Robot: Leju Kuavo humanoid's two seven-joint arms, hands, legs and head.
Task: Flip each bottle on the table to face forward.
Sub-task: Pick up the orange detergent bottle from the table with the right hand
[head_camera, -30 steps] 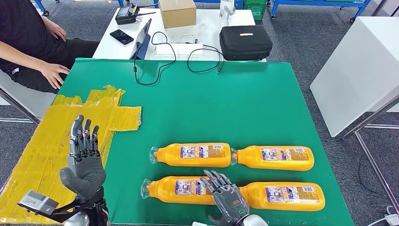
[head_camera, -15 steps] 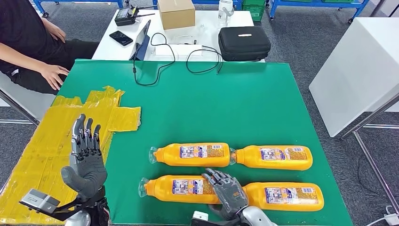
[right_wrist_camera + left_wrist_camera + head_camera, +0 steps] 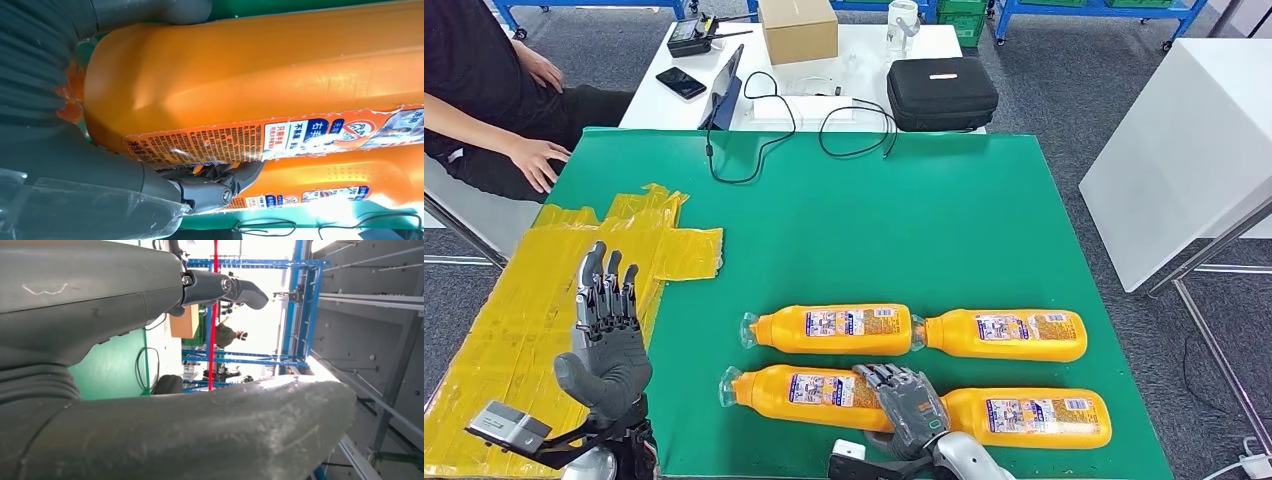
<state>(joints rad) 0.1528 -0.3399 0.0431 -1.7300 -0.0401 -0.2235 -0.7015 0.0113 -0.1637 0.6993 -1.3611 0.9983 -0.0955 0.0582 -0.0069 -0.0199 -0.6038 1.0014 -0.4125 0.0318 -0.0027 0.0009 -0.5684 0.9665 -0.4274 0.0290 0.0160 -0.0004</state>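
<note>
Four orange bottles are laid in two rows on the green table [image 3: 944,220], all apparently showing fine-print back labels, so none is judged flipped yet. The near-left bottle [image 3: 799,392] is gripped at its base by the right hand [image 3: 911,408], fingers curled over it, while the left hand [image 3: 604,345] is held raised, empty, fingers spread.

Left hand [image 3: 150,365] close to camera, fingers [image 3: 240,287] stretched out, holding nothing. Behind: green table [image 3: 112,370], black cable [image 3: 140,367], cardboard box [image 3: 184,322], blue racks [image 3: 300,305].
</note>
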